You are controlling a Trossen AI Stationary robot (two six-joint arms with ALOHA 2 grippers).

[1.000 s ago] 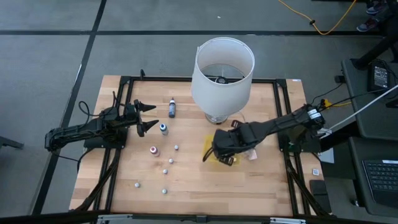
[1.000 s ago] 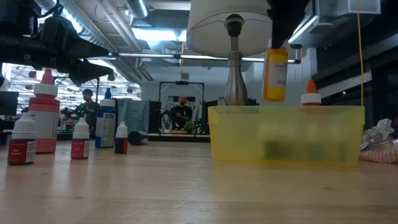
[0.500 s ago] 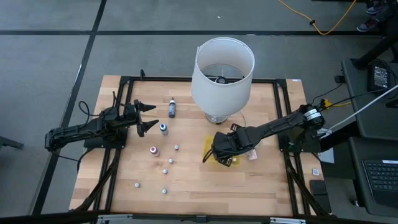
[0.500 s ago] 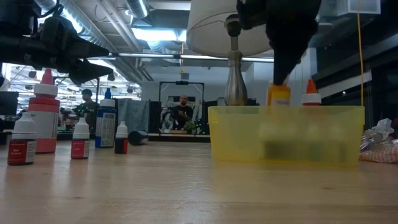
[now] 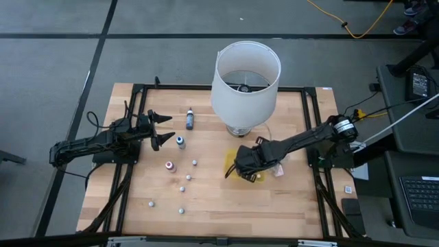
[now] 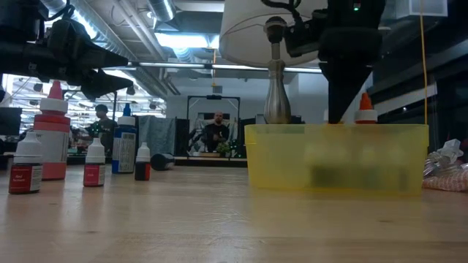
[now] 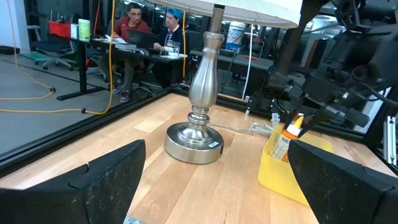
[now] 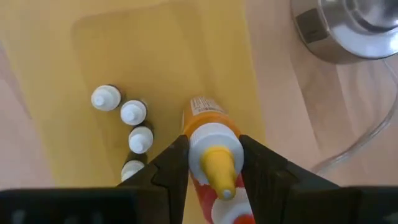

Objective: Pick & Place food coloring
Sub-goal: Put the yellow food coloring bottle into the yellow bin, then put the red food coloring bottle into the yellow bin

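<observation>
A yellow tray lies right of the table's middle, in front of the lamp. My right gripper points steeply down into it, shut on a yellow food coloring bottle with a white collar and yellow tip. Several small white-topped bottles stand on the tray's floor, and an orange-tipped one shows above its wall. More food coloring bottles stand upright on the table's left half. My left gripper waits open beside them, level, at the left. My right gripper pinches the yellow bottle at its white collar, just below the tip, one finger on each side. The fingers come from above, pointing steeply down. The bottle stands nearly upright inside the tray. Whether its base rests on the tray floor, I cannot tell.
A lamp with a white shade and a silver base stands just behind the tray. A crumpled clear wrapper lies right of the tray. Bare wood lies along the table's near edge.
My right gripper has gone down with the yellow bottle. The bottle hung above the tray's rim a second ago. It now sits inside the tray, hidden behind the wall in the low view.
</observation>
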